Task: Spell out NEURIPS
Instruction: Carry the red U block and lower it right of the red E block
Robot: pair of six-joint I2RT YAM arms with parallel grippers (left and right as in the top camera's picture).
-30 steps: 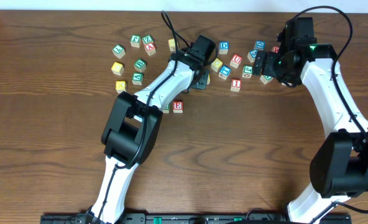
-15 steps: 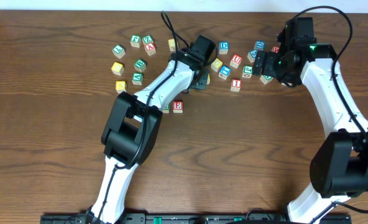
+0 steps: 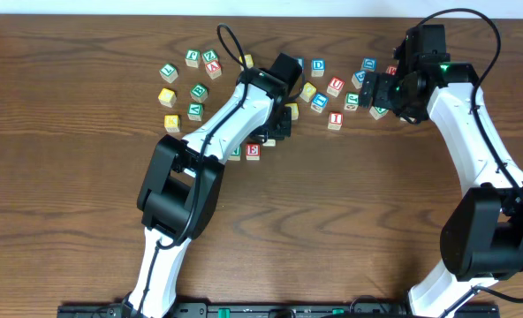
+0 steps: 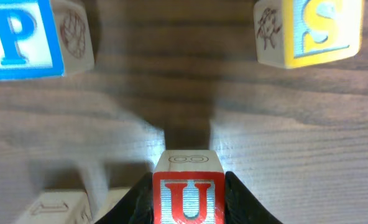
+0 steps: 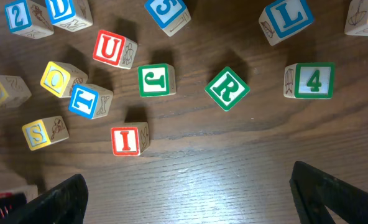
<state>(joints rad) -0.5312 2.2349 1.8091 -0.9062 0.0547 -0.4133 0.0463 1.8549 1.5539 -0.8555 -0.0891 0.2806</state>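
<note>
My left gripper (image 4: 189,200) is shut on a cube with a red U (image 4: 188,194), held just above the wood; its dark fingers (image 4: 239,200) press both sides. Overhead, that gripper (image 3: 276,130) hangs just behind and right of the red E cube (image 3: 253,151), with a green-lettered cube (image 3: 235,153) beside the E. Beyond the held cube lie a blue P cube (image 4: 19,37) and a yellow S cube (image 4: 321,28). My right gripper (image 5: 187,193) is open over bare wood, with a red I (image 5: 125,140), green R (image 5: 225,88) and another red U (image 5: 109,48) ahead of it.
Other cubes are scattered under the right wrist: green J (image 5: 154,80), blue T (image 5: 84,101), yellow Q (image 5: 58,78), blue L (image 5: 288,18), green 4 (image 5: 313,80). A further cluster (image 3: 191,84) lies at the back left. The table's back edge (image 3: 111,19) is close behind.
The left arm has swung nearer, carrying the U cube from the scattered cubes toward the E cube. The right arm has not moved.
</note>
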